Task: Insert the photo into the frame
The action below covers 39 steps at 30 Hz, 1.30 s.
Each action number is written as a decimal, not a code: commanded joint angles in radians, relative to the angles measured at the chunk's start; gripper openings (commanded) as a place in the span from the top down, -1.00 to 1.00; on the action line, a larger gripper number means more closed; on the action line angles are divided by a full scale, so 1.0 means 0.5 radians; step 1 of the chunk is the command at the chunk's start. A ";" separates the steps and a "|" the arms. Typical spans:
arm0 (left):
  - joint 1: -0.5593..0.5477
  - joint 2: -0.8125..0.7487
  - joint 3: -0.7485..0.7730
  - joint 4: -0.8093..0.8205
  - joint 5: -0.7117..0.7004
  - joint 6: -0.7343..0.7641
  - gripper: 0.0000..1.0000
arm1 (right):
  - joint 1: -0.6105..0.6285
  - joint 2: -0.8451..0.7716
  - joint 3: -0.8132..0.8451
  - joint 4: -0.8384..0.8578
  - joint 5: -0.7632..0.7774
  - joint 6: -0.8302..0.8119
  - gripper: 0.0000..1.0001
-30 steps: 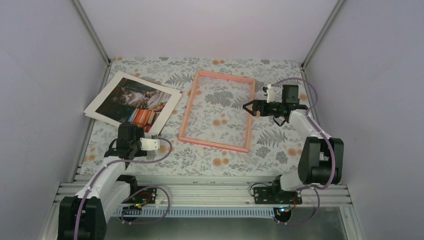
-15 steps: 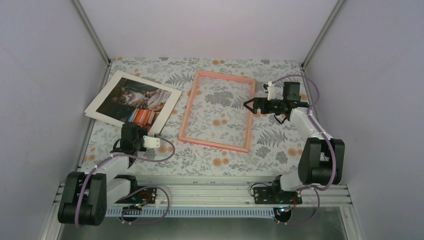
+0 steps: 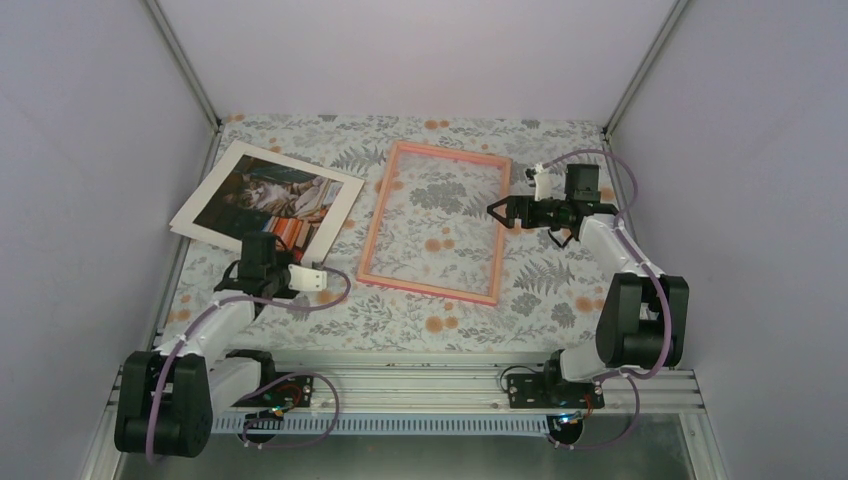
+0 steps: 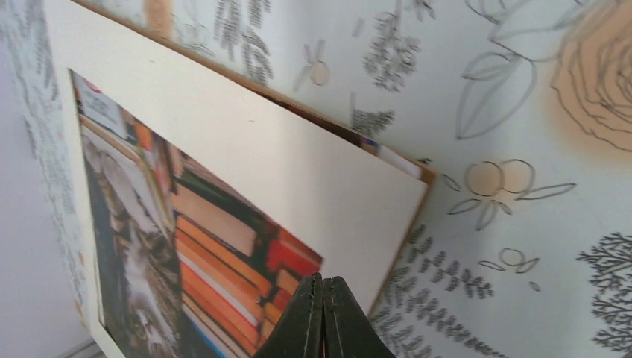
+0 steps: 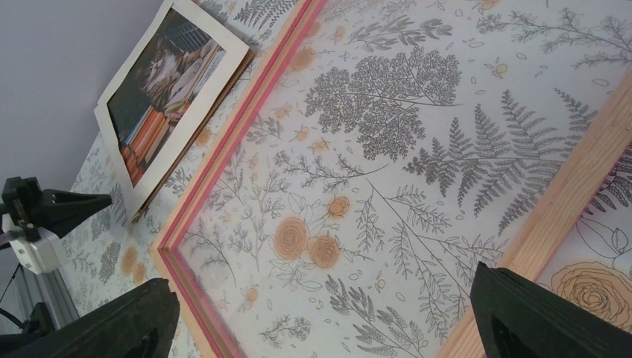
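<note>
Left gripper (image 4: pixel 322 298) is sitting pressed together, gripping nothing, at the near edge of the photo (image 4: pixel 246 171), which is lying left of the frame (image 3: pixel 437 222) on the cardboard (image 4: pixel 426 179). It should be lifting only the print's edge, not the board. Right gripper (image 3: pixel 500 214) is hovering spread at the frame's right rail.

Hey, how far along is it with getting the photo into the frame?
Done: nothing; the frame shows only tablecloth through its pane. In hand: left fingers closed at the near edge of the photo, pinch unclear; right fingers open over the frame's right rail. Left: lift, carry, seat the photo.
</note>
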 commanded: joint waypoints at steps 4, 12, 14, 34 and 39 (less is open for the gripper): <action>-0.001 0.080 0.297 -0.361 0.206 -0.260 0.95 | 0.018 -0.058 -0.041 0.042 -0.048 -0.084 -0.93; 0.070 0.835 1.132 -1.112 0.559 -1.205 -0.38 | 0.022 -0.090 -0.052 0.047 -0.070 -0.063 -0.93; 0.070 0.927 1.253 -1.056 0.598 -1.516 -0.49 | 0.023 -0.101 -0.066 0.063 -0.076 -0.030 -0.94; -0.120 1.473 1.459 -0.700 0.311 -2.356 -0.55 | 0.057 -0.105 -0.088 0.121 -0.067 0.094 -0.94; -0.180 1.490 1.460 -0.708 0.388 -2.389 -0.48 | 0.064 -0.098 -0.075 0.124 -0.072 0.095 -0.94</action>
